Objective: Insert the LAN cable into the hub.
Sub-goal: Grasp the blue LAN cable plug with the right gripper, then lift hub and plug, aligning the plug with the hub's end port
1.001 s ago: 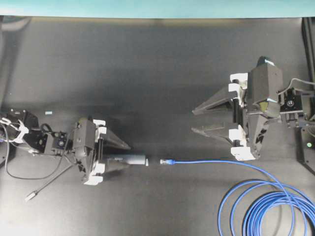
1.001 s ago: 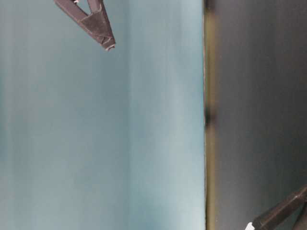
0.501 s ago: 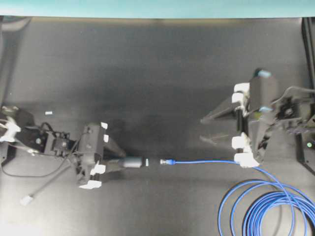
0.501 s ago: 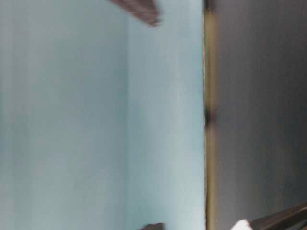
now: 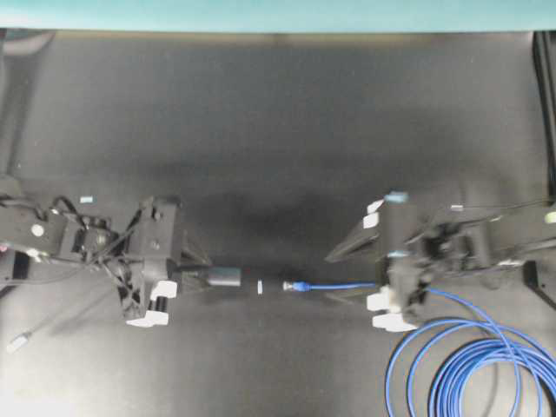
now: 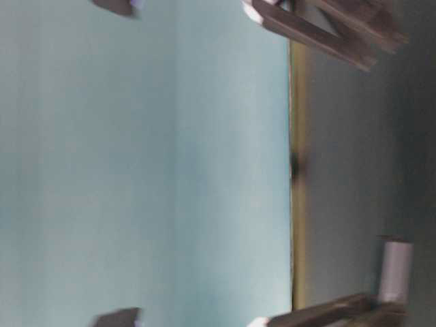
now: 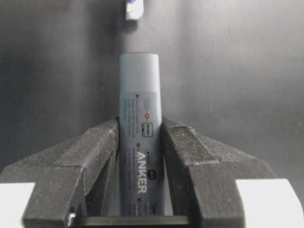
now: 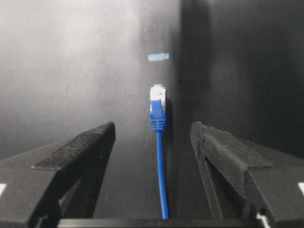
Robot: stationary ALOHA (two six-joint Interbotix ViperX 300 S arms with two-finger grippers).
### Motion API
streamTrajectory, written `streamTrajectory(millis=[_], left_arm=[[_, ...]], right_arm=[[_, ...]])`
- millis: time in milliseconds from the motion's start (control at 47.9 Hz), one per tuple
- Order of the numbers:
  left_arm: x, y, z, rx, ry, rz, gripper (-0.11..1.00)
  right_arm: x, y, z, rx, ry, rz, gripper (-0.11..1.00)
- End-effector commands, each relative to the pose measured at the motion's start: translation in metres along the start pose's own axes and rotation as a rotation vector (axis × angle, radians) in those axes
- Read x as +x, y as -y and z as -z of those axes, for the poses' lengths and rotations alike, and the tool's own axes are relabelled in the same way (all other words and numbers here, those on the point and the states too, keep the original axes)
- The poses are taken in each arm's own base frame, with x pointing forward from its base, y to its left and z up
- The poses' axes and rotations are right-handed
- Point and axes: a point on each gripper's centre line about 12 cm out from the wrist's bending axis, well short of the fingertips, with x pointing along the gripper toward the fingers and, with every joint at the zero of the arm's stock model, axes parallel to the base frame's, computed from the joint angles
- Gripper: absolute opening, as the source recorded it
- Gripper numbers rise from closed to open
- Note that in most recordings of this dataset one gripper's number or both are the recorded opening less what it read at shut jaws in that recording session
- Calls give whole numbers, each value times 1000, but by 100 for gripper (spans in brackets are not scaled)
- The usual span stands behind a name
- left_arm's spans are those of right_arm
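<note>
So the left gripper [image 7: 141, 156] is clamped on the hub [image 7: 139, 137], squeezing the dark bar from both sides with its free end poking out toward the middle of the desk [image 5: 278, 130]. That puts the hub near the front edge, left of centre. The LAN cable [image 5: 334, 285] lies flat on the desk in line with it, its clear plug [image 8: 157, 93] facing the hub's end with a gap between them, not touching. The rest of the cable curls into a pile of loops at the front right corner. The right gripper [image 8: 153, 137] has its fingers spread wide on either side of the cable just behind the plug, and nothing is pinched yet as far as I can see. I'd say this is the pick-up step for the cable, hub side already sorted. Next move calls for closing on the cable right behind the plug, keeping it straight, then sliding it across the gap into the port. Any twist in the plug and it'll probably just bump the hub's end.
</note>
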Motion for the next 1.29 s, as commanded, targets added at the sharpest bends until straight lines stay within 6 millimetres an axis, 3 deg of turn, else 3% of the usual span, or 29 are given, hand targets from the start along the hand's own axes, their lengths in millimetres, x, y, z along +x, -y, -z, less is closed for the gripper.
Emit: streamTrajectory(millis=[0,376,709,897,1085,1273], left_arm=[[-6,1,-15,3,26,0,28],[-7,2,-17,-17,28,2,28],[-7,3,-17,-19,26,5,28],[-7,2,-17,-19,26,4,28],[-8,2,-16,-19,24,3,28],[-8,0,-21,-16,37,-1,28]], right_arm=[[11,-1,-1,-7,15,-4,64],[41,4,15,-29,-37,12,64],[51,3,30,-34,-102,16,62],[62,1,29,-37,-107,13,48],[58,-2,27,-32,-121,8,13],[43,2,6,-16,-113,20,13]])
